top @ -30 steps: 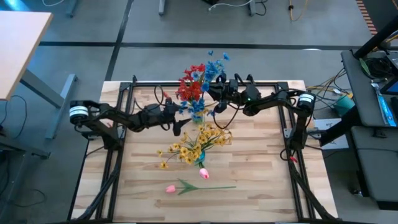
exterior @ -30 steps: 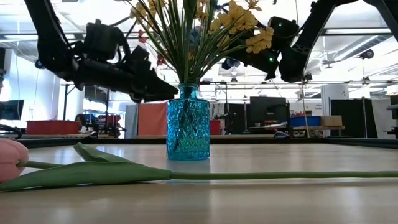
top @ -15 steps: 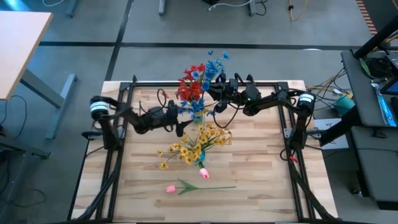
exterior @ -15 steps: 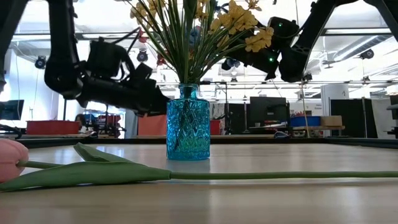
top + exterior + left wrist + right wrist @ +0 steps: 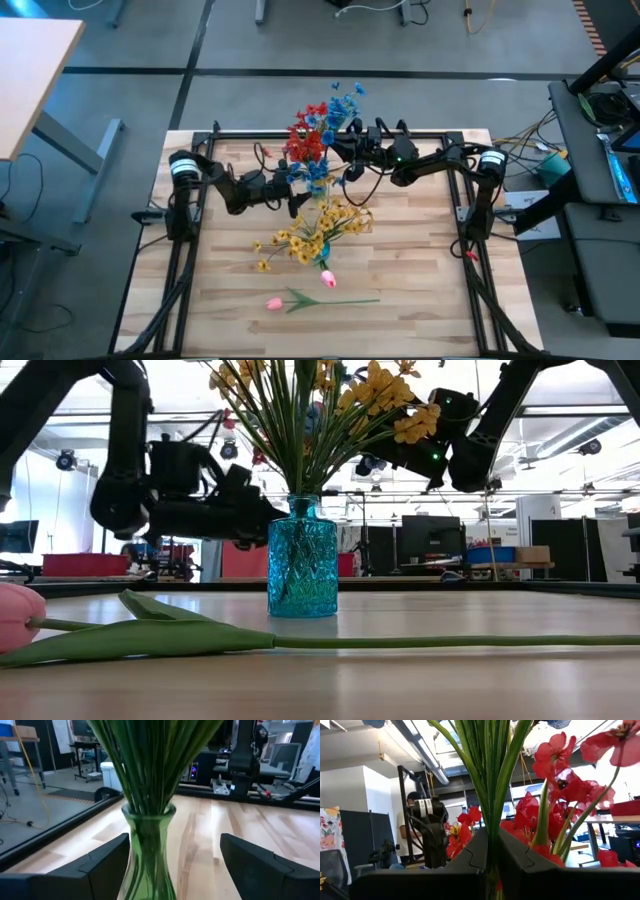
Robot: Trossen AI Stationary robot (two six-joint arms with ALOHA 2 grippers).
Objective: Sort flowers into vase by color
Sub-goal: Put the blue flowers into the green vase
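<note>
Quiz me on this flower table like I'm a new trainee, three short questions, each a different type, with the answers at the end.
1. True or false: the pink tulip with its long green stem lies flat on the wooden table.
2. Multiple choice: what is the right gripper clamped on? A) green flower stems; B) a red cloth; C) nothing.
3. Fill in the blank: the yellow flowers stand in the ___ patterned glass vase.

Key: 1 true; 2 A; 3 blue.
</note>
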